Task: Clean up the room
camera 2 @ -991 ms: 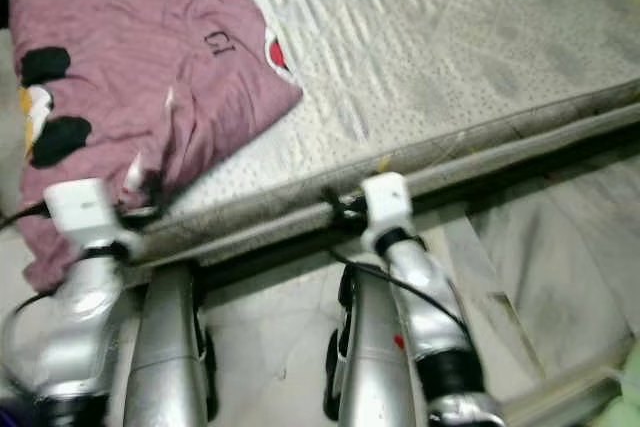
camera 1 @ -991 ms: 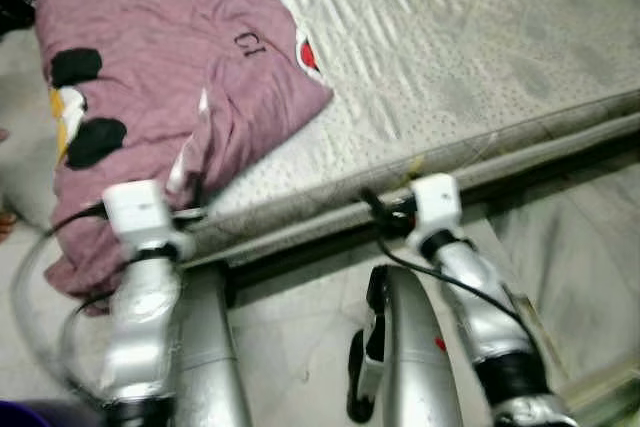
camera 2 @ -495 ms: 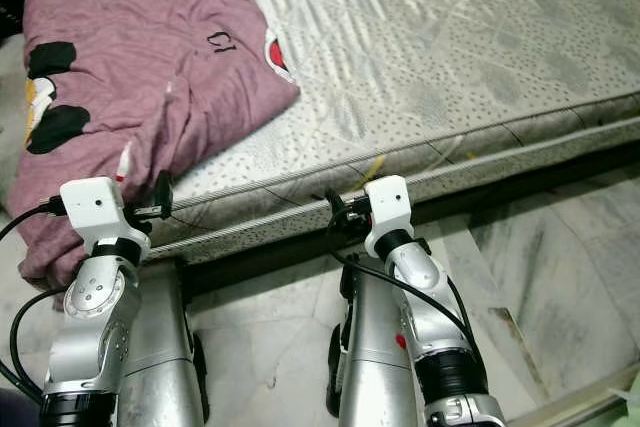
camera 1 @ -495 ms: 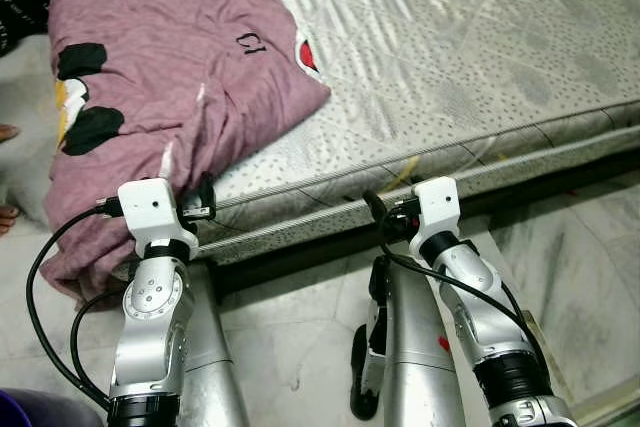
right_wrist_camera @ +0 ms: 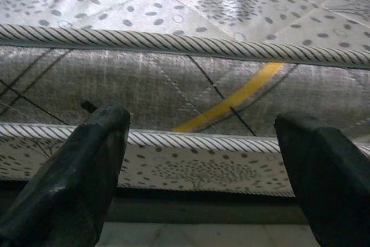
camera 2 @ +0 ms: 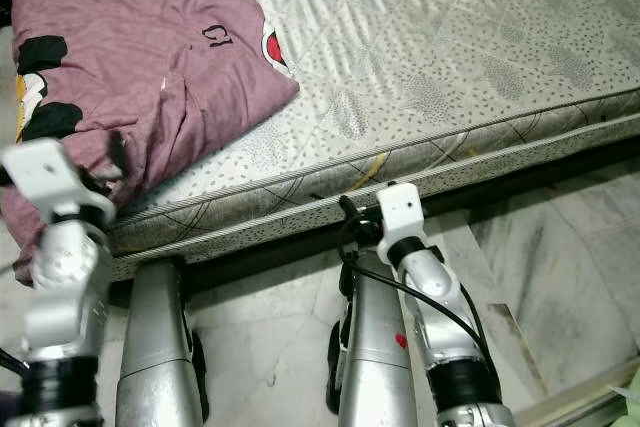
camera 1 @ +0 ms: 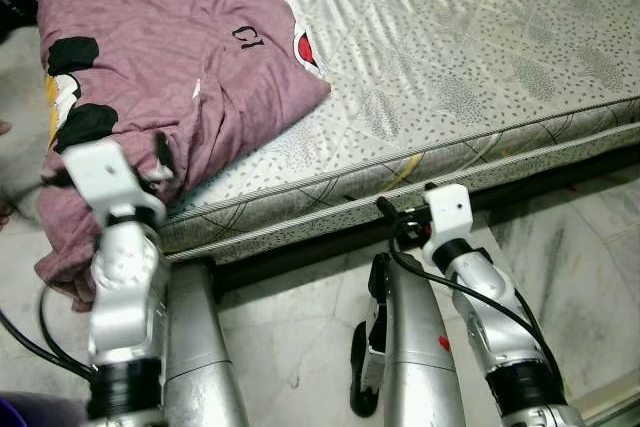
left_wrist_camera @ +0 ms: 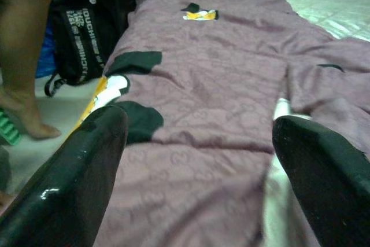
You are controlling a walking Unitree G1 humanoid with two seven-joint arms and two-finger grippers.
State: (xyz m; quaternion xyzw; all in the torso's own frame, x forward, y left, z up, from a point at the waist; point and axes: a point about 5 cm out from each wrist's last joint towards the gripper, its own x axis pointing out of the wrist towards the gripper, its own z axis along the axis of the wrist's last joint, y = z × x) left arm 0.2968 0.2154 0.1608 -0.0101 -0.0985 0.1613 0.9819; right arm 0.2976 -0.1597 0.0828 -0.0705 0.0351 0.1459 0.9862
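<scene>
Showing matt purple cloth blanket (camera 1: 170,57), quilted satiny mattress (camera 1: 470,47), glossy black plastic fingers (left_wrist_camera: 69,183), polished marble floor (camera 1: 590,247).

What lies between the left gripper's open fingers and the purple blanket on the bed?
Nothing. In the left wrist view, the left gripper is open just before the purple blanket, with no object between them.

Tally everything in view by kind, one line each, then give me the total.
Purple blanket: 1
Mattress: 1
Black backpack: 1
Robot grippers, left gripper and right gripper, both open: 2
Person's leg: 1
Total: 6
</scene>
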